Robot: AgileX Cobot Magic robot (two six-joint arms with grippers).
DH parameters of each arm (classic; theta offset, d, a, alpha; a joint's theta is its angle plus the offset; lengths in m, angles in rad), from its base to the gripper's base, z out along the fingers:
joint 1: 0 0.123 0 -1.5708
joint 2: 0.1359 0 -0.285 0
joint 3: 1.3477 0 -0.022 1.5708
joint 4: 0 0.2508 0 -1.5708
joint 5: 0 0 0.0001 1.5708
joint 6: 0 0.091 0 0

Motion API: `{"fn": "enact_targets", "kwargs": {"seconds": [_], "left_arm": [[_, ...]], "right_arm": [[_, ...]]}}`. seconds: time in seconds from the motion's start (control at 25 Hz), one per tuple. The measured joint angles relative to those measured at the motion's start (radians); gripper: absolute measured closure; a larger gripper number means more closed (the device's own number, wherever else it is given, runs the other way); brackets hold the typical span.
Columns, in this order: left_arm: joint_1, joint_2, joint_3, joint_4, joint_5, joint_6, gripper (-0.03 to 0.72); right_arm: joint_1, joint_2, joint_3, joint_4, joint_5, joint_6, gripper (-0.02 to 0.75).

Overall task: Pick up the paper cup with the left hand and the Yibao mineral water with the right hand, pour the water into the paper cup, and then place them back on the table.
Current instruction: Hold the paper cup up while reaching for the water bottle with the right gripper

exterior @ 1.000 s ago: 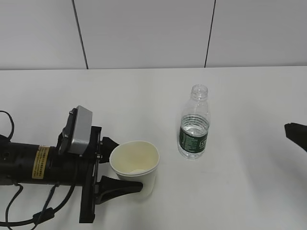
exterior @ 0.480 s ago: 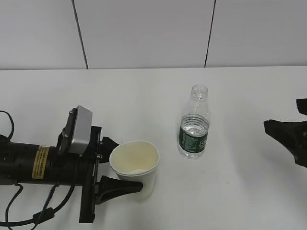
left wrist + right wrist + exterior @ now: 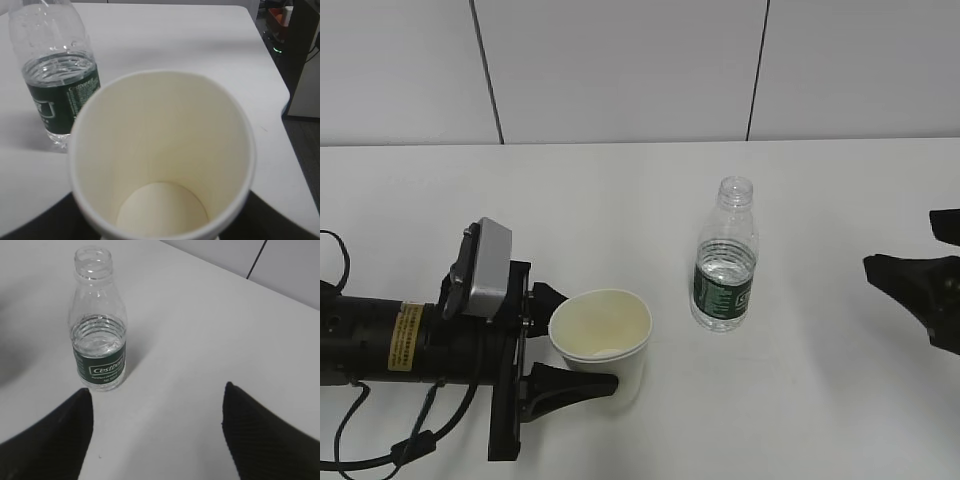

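I'm seeing the paper cup (image 3: 601, 340) sitting upright between the left hand's (image 3: 555, 345) fingers (image 3: 565, 388), which are clamping it from both sides on the table (image 3: 620, 200) (its inside is looking dry in the left wrist view). The Yibao mineral water (image 3: 726, 258) is standing capless just right of the cup, part full. My right hand (image 3: 157, 435) is hovering well to the bottle's right, jaws spread wide and gripping nothing.

Paper cup (image 3: 601, 340) left of bottle (image 3: 725, 258), seemingly apart
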Motion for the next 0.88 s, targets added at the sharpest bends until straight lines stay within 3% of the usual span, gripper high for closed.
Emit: {"fn": "enact_targets", "kwargs": {"seconds": [0.88], "left_arm": [[0.0,0.0,0.0,-0.046,0.0,0.0,0.257]], "right_arm": [[0.0,0.0,-0.003,0.0,0.004,0.002,0.146]]}}
